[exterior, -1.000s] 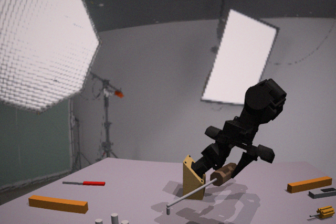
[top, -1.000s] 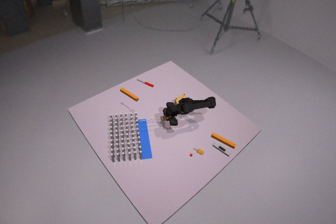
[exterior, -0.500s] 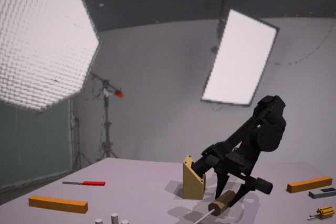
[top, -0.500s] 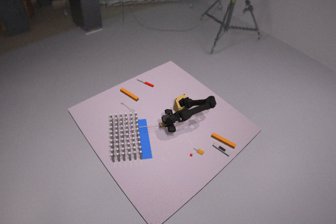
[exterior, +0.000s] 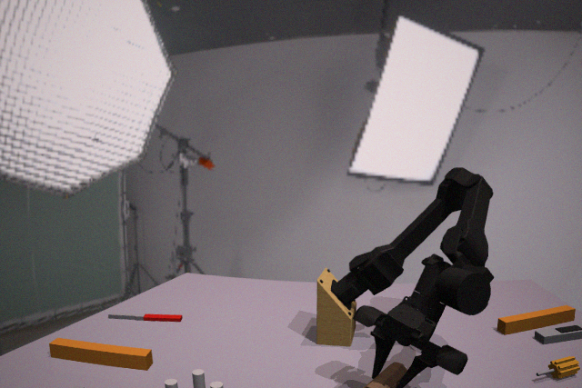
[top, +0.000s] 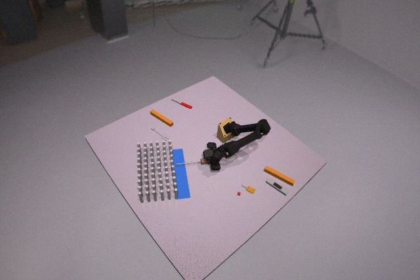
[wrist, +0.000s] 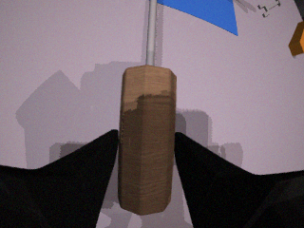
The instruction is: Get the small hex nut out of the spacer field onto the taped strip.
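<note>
Claw [top: 205,160] [exterior: 391,378] [wrist: 146,137] is clamped on the wooden handle [top: 203,160] [exterior: 387,374] [wrist: 147,142] of the hook tool — a fingertip on each side of the grip in the wrist view. Metal shaft [top: 189,162] [wrist: 151,33] runs out from the handle toward the spacers [top: 153,172] [exterior: 198,379], its far end above or on the blue taped strip [top: 182,173] [wrist: 204,11] in the top view; can't tell whether it touches the strip or a spacer. Spacers stand upright in rows, strip along the side nearest the arm [top: 242,141] [exterior: 423,275]. Hex nut: can't make it out in any view, so exact position unknown. Arm is folded over on its wooden base [top: 221,137] [exterior: 334,327]. Other stuff on the table [top: 210,100] [exterior: 248,327]: thin two-ended metal piece [top: 159,133] [wrist: 270,8] near a corner of the field, orange bar [top: 161,118] [exterior: 100,353] [wrist: 297,40] beyond it, red-handled tool [top: 186,105] [exterior: 162,317] past that. Opposite side — second orange bar [top: 279,176] [exterior: 536,320], grey item with a dark patch [top: 277,186] [exterior: 559,334] just beside it, yellow-handled driver [top: 250,189] [exterior: 564,367], small red cube [top: 238,193] near the driver.
</note>
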### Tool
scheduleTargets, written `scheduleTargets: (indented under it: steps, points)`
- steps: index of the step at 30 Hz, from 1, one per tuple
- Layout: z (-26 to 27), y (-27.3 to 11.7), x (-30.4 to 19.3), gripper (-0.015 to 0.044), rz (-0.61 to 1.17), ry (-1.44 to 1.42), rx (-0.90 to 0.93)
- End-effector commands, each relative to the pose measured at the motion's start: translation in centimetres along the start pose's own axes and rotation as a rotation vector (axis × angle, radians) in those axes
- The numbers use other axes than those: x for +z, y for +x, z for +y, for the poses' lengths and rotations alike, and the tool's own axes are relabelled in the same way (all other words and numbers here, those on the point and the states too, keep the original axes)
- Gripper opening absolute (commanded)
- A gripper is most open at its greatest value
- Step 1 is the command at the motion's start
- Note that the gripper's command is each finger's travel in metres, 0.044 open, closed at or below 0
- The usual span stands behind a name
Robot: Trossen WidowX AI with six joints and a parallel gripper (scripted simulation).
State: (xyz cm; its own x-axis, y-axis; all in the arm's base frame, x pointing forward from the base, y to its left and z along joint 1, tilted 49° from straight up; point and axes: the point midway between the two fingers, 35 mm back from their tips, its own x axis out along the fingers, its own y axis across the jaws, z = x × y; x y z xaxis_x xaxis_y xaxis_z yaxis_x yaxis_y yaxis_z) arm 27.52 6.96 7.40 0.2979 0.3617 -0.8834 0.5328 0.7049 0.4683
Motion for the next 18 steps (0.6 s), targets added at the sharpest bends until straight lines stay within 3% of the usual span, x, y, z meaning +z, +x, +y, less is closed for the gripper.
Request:
scheduleTargets:
  steps: [1,18]
  points:
    - [-0.14,0.21,0.14,0.0,-0.012,0.011,-0.003]
    - [-0.02,0.49,0.87,0.0,-0.013,0.008,-0.001]
